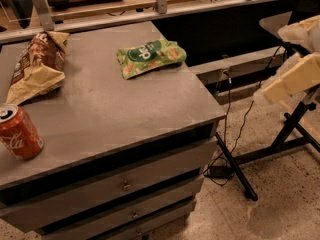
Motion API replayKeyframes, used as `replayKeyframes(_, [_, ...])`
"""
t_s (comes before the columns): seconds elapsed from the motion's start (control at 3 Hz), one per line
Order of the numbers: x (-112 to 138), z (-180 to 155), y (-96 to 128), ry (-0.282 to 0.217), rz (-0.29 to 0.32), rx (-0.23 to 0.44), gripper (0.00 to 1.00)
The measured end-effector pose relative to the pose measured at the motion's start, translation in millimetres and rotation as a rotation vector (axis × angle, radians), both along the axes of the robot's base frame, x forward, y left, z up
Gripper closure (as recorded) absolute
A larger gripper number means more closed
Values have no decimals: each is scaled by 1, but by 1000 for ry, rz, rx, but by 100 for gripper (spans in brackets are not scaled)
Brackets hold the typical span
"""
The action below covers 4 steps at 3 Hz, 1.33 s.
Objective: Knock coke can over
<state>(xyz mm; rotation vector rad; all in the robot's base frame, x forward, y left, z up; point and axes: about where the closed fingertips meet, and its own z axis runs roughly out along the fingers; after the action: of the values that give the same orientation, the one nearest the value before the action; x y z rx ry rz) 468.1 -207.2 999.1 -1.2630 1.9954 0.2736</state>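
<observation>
The coke can [18,132] is a small red can with white script and a silver top. It stands upright near the front left edge of the grey cabinet top [115,109]. My gripper [292,78] shows as a pale cream shape at the right edge of the camera view, off the cabinet and above the floor. It is far to the right of the can and touches nothing on the cabinet.
A brown snack bag [37,64] lies at the back left of the cabinet top, and a green snack bag [150,56] at the back right. A black stand [280,139] with cables stands on the speckled floor to the right. Drawers face the front.
</observation>
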Motion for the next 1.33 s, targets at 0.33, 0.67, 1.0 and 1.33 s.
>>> replayKeyframes(0.33, [10, 12, 34, -41, 31, 246, 0])
replayKeyframes(0.67, [7, 61, 88, -92, 161, 474, 0])
replayKeyframes(1.0, [0, 80, 107, -92, 202, 550, 0])
replayKeyframes(1.33, [0, 80, 107, -92, 202, 550, 0])
